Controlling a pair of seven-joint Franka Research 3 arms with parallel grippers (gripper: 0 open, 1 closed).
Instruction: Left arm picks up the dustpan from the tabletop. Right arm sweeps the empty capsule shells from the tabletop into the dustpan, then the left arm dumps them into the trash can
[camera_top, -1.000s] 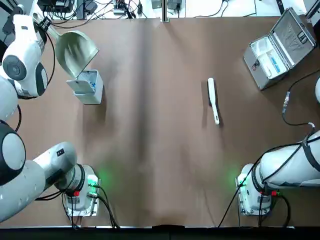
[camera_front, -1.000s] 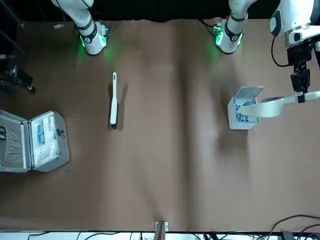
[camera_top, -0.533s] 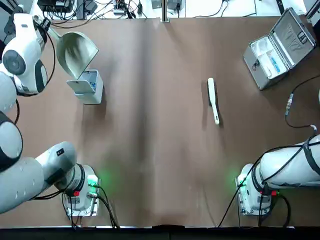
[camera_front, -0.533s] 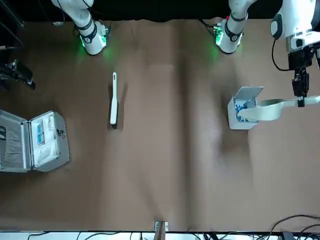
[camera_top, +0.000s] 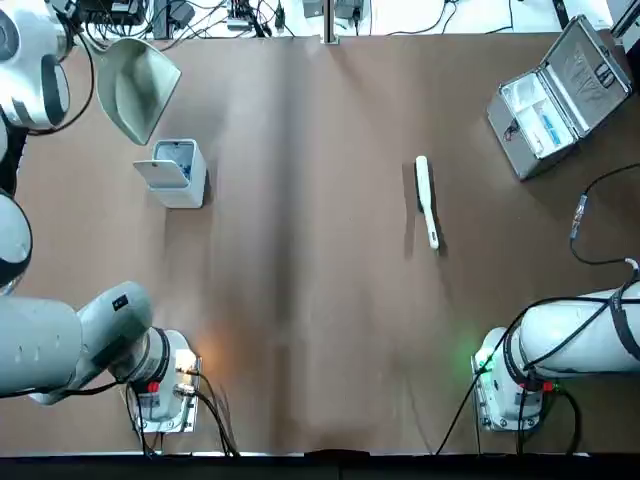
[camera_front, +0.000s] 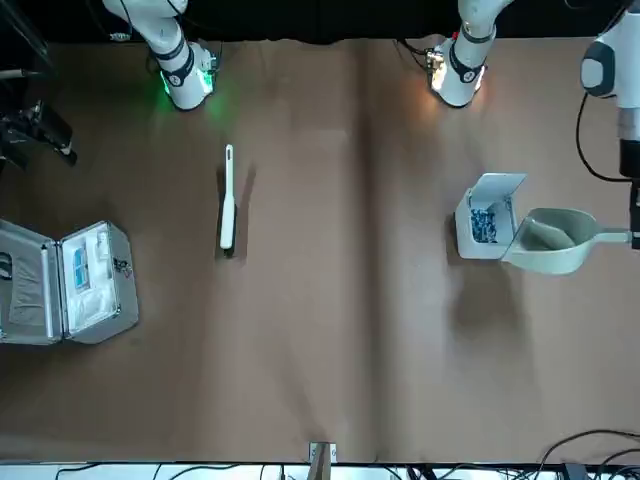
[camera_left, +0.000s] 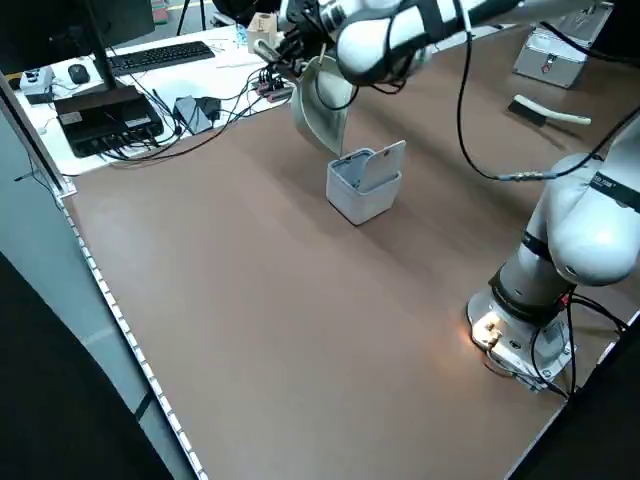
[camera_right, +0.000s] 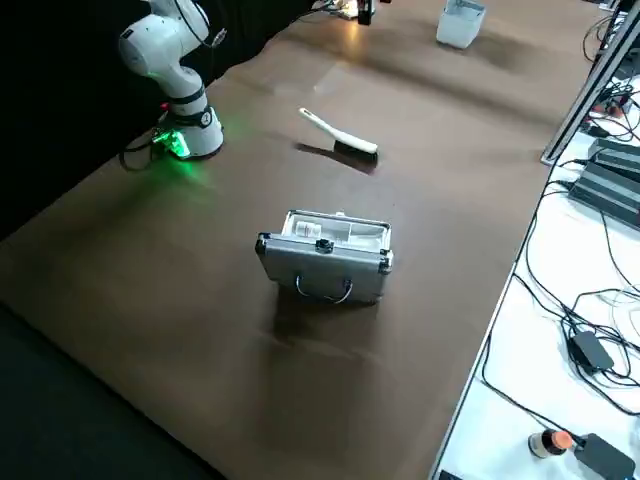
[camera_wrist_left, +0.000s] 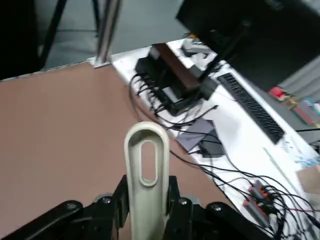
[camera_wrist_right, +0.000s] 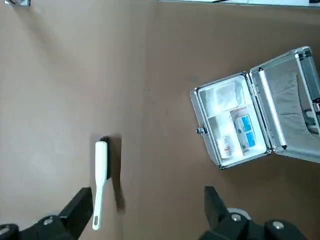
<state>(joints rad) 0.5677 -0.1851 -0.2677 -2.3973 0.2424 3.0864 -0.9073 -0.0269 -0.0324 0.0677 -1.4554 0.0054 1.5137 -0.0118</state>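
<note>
We see the cream dustpan (camera_top: 138, 88) tilted, scoop open, beside the light-grey trash can (camera_front: 486, 218), which stands upright, lid open, blue bits inside, on the tabletop.

Lighting was moderate and diffuse, with soft shadows beside the brush (camera_wrist_right: 100, 175) and the silver case (camera_wrist_right: 232, 120). An orange glow lit the counter (camera_top: 330, 300) near the left arm's base. Beyond the left claw (camera_wrist_left: 147, 210), the background appeared fairly clear.

Dustpan (camera_top: 138, 88): smooth pale plastic, soft sheen. Trash can (camera_top: 186, 172): smooth plastic. Case (camera_top: 545, 115) at two o'clock: silvery metal, shiny edges. Tabletop (camera_top: 320, 300): smooth brown, faint gloss.
</note>
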